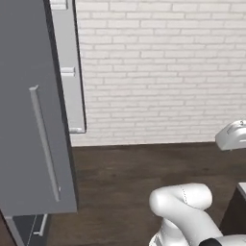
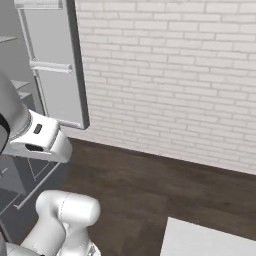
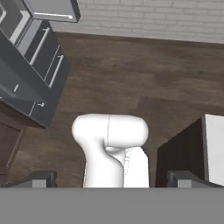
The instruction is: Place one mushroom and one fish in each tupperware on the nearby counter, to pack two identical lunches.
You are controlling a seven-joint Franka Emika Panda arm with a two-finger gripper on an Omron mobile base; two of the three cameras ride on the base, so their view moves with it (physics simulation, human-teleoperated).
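Your gripper (image 3: 112, 180) has its jaws spread wide with nothing between them, the two dark fingertips (image 3: 41, 179) standing apart at 7 and 5 o'clock in the hand view. The counter (image 3: 215, 146) shows as an off-white corner at 3 o'clock there, over a dark brown cabinet (image 3: 179, 151), and at 5 o'clock in the right base view. A grey fridge door (image 1: 33, 105) hangs open at 9 o'clock in the left base view, over the dark wood floor (image 1: 144, 168) and before the white brick wall (image 1: 163, 67).

We see the gripper (image 3: 112, 178) with fingertips (image 3: 43, 178) spread wide, nothing between them. Below lies dark wood floor (image 3: 131, 74); grey drawers (image 3: 41, 57) at left; the counter (image 3: 215, 144) corner at right.
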